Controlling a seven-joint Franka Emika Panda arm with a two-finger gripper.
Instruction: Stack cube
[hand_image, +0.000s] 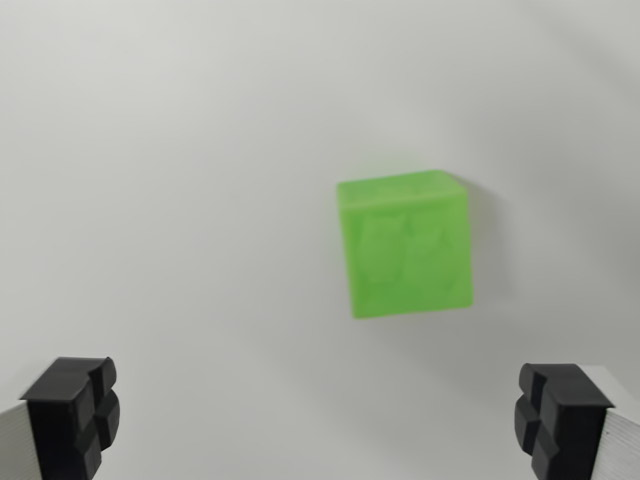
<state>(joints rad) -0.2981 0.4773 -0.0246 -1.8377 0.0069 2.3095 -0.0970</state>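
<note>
Wrist view: green cube (405, 243) on white table (150, 180), above and between spread fingertips (75, 415), nearer the view's right one. Gripper (315, 420) wide apart, holding nothing, clear of cube.

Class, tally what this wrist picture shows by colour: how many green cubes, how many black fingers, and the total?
Green cube: 1
Black fingers: 2, one at each lower corner, wide apart and holding nothing
Total: 3
</note>
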